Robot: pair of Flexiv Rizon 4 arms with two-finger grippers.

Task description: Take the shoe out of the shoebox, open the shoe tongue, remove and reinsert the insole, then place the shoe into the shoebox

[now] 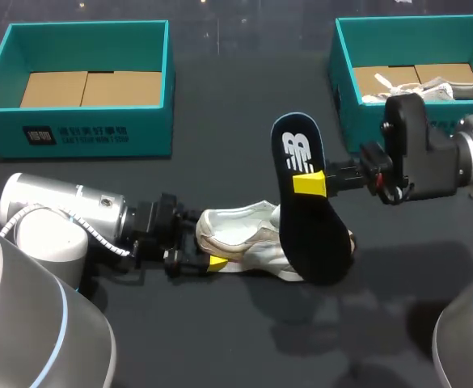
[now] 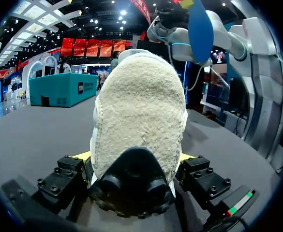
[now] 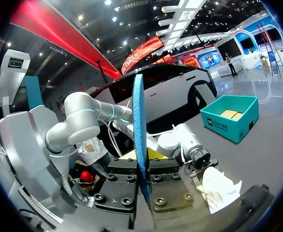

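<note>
A white shoe (image 1: 248,241) stands on its sole on the dark table. My left gripper (image 1: 204,244) is shut on its heel; in the left wrist view the shoe (image 2: 140,121) fills the gap between the fingers (image 2: 84,155). The dark insole (image 1: 307,218) hangs upright over the shoe's toe end, logo side facing the camera. My right gripper (image 1: 310,183) is shut on the insole's upper half. Seen edge-on in the right wrist view, the blue insole (image 3: 139,140) stands between the right gripper (image 3: 142,155) fingers, with the shoe (image 3: 219,187) below. The insole (image 2: 201,30) also shows high beyond the shoe.
A teal shoebox (image 1: 82,48) with a cardboard floor stands at the back left. A second teal shoebox (image 1: 343,56) at the back right holds another white shoe (image 1: 450,87). Bare table lies in front of the shoe.
</note>
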